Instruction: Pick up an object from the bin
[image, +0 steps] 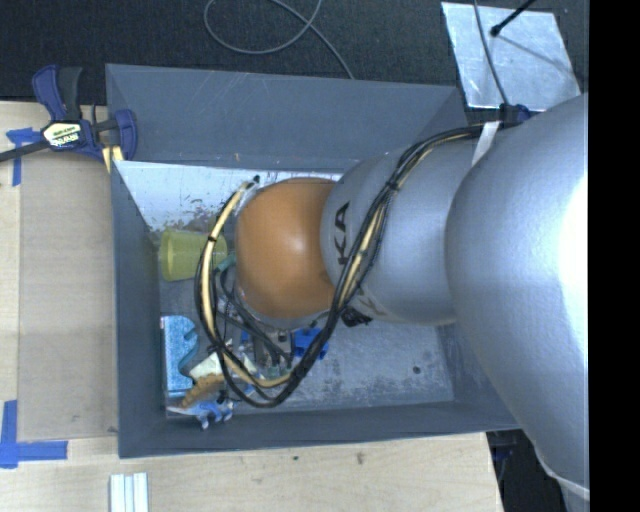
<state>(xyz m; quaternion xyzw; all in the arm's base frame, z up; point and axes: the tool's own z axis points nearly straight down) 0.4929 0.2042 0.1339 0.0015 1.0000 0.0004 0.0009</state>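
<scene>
Hand (255, 352) sits low by the corner heap (207, 396), can't tell if it's wide or narrow. Blue sponge (178, 343) looks light and squishy, I'd pinch its long sides.

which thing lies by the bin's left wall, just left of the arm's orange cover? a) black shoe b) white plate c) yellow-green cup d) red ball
c: a yellow-green cup lies by the left wall of the bin, right beside the orange cover, with a light blue block nearer the view's bottom edge.
</scene>
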